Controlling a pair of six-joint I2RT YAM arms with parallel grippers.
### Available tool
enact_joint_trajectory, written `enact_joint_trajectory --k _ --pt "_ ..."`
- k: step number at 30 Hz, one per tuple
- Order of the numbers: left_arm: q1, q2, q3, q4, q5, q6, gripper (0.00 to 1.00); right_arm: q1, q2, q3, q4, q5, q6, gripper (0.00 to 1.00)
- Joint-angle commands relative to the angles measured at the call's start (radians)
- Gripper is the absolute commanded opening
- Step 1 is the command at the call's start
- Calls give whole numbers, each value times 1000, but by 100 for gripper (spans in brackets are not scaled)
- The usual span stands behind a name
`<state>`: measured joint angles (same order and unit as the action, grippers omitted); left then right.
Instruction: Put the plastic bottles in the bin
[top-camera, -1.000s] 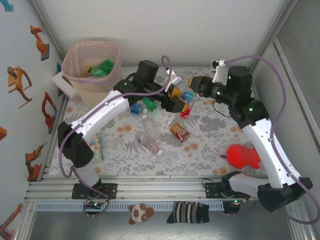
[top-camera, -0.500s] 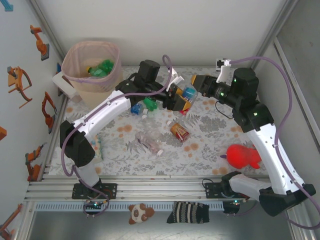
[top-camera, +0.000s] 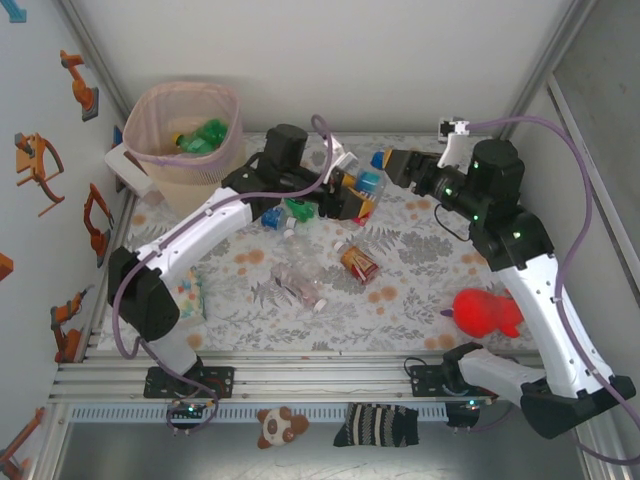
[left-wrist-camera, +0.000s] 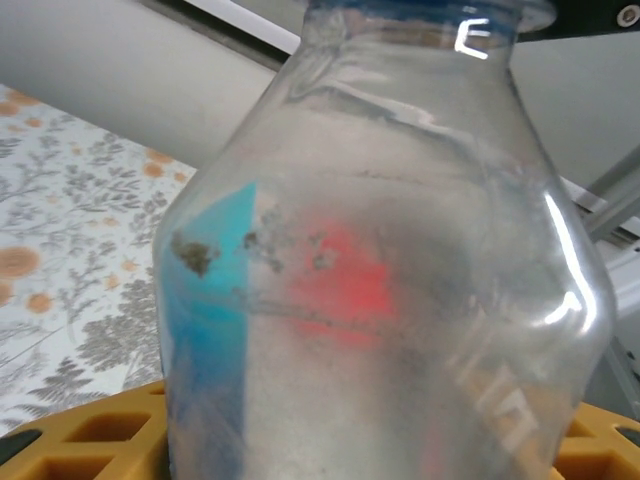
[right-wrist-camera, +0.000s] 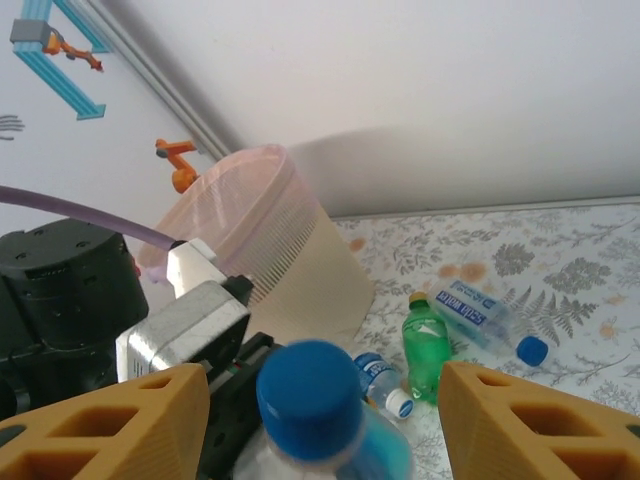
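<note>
**A:** From above, how far along is the job?

**B:** Early, I'd judge. The bin (top-camera: 190, 172) stands at the tabletop's far left corner with a green bottle (top-camera: 207, 135) inside. What else lies in it I cannot tell. Loose bottles are scattered mid-tabletop, among them a blue-labelled bottle (top-camera: 272, 216), a loose green bottle (top-camera: 298, 208), a copper-coloured bottle (top-camera: 358, 263) and a bare clear one (top-camera: 300, 285).

**A:** And the arms?

**B:** They meet near the middle of the far edge. The left pincer (top-camera: 360, 196) carries a clear bottle (top-camera: 368, 186) off the tabletop. The bottle's cap end points at the right pincer (top-camera: 390, 165), just beside it.

**A:** What does the left wrist show?

**B:** The clear bottle (left-wrist-camera: 380, 260) up close, with a blue and red label, wedged between the yellow fingers (left-wrist-camera: 90, 440). The left pincer is clamped on it.

**A:** And the right wrist?

**B:** The right pincer (right-wrist-camera: 320, 420) has its fingers spread wide apart. The blue cap (right-wrist-camera: 310, 385) sits between them and touches neither, so it grips nothing. Beyond stands the bin (right-wrist-camera: 270, 260), with the loose green bottle (right-wrist-camera: 425, 350) and the blue-labelled bottle (right-wrist-camera: 480, 315) lying near its foot.

**A:** So what's left?

**B:** Nearly everything. The held bottle has to cross to the far left corner and drop in, and then the whole scatter follows. The red plush toy (top-camera: 485, 312) by the right edge isn't part of it.
</note>
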<state>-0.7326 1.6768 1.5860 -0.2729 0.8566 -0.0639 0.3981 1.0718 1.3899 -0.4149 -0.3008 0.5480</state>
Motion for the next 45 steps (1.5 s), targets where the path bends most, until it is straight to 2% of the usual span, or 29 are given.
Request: enact_joint_trajectory --k 1,6,17,24,30,35,40,45 --pt "45 -91 -34 97 -57 -51 56 8 -29 9 -8 62 -21 62" --pt "128 -170 -48 52 -151 -63 56 7 -26 11 -21 71 -26 62" --pt "375 -198 167 -348 -347 -26 57 7 -3 12 -18 61 -20 61" --pt "545 -111 380 -576 -424 10 57 7 11 21 -23 48 -24 60" --pt "649 34 637 -781 -578 127 58 8 16 23 -30 50 -30 60" --pt "690 124 722 -777 -740 188 58 8 15 23 -35 58 -33 60" --pt "716 246 818 -821 -840 243 57 7 11 36 -69 62 -57 60" --pt "723 337 834 -852 -994 314 58 7 3 31 -82 69 -62 60"
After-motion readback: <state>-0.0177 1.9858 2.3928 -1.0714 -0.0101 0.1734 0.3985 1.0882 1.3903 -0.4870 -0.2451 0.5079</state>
